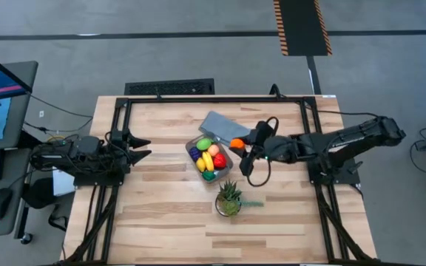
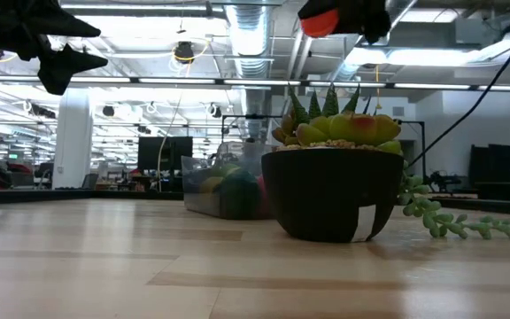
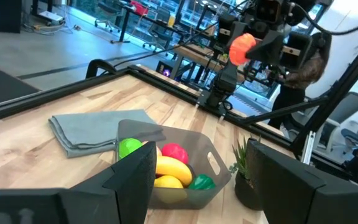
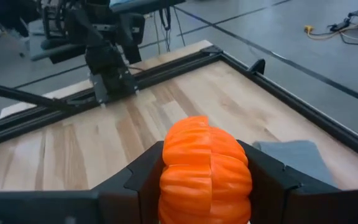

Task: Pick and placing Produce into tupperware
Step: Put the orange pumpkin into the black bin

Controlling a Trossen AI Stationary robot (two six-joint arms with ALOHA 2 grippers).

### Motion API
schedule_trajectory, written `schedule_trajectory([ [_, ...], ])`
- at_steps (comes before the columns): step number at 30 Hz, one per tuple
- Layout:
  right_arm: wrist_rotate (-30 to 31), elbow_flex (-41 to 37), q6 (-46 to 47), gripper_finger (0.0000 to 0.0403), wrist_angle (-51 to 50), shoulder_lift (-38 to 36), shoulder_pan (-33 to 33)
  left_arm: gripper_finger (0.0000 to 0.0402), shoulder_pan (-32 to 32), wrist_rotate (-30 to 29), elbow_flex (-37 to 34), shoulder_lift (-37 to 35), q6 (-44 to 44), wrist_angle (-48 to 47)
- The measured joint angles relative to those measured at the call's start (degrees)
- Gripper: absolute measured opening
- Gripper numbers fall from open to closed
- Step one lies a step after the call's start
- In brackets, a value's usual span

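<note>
The tupperware (image 1: 230,159), a clear tub, stands mid-table holding a yellow banana (image 3: 169,167) and red, green, orange and purple produce. High above the table, just right of the tub's far right corner, hangs an orange toy pumpkin (image 1: 237,142), with my right gripper (image 1: 241,145) shut on it. It also shows in the low view as the orange pumpkin (image 2: 319,19) at the top. My left gripper (image 1: 143,148) waits open over the table's left edge, pointing level toward the tub, with nothing between its fingers. My right gripper pinches the pumpkin's two opposite ribbed sides (image 4: 166,180) between its two fingers (image 4: 143,177). The fingers come from the table's right, slanting a little downward. The pumpkin is lifted clear of the table and the tub.
A grey folded cloth (image 1: 222,123) lies beyond the tub. A spiky green plant in a black pot (image 1: 228,200) stands nearer than the tub, a green sprig (image 2: 454,221) trailing to its right. A black frame (image 1: 198,100) runs round the table; bare wood lies left and front.
</note>
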Motion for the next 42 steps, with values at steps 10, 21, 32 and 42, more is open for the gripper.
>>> schedule_trajectory([
  [10,-11.1,-2.0,-2.6,0.0196,9.1,1.6,-6.8,0.0234,0.0,0.0,0.0,0.0,0.4,0.1],
  [21,-19.1,-12.3,2.3,0.0198,29.1,4.1,-9.5,0.0234,0.0,0.0,0.0,0.0,0.7,-0.1],
  [32,-29.8,-13.1,7.6,0.0197,44.4,18.5,-12.4,0.0234,0.0,-1.5,0.0,0.0,0.4,0.0],
  [42,-37.3,-12.7,13.7,0.0197,53.0,29.3,-13.7,0.0234,0.0,-1.6,0.0,0.0,-0.6,-0.3],
])
